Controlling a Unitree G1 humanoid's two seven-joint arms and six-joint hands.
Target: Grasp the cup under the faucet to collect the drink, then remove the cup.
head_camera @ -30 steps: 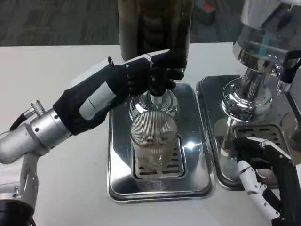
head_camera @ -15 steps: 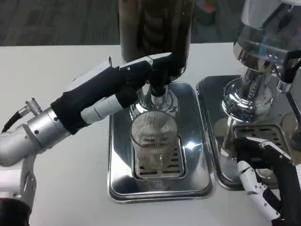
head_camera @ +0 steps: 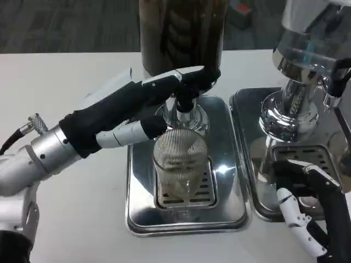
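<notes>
- While the left hand (head_camera: 156,96) reaches over the tray (head_camera: 140,211) toward the faucet (head_camera: 185,104), the cup (head_camera: 179,161) stands upright on the tray's drain grate, just below it.
- Its fingers lie extended near the faucet; whether they press it I cannot tell.
- Right hand (head_camera: 307,205) rests apart, fingers loosely spread, over the second dispenser's tray.

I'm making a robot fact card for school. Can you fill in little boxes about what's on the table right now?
cup: ribbed glass cup upright on the drip tray grate, under the faucet
left hand: left hand reaches the faucet handle, fingers at it
right hand: right hand low over the second dispenser's tray, holding nothing
drink: little in cup, hard to tell
</notes>
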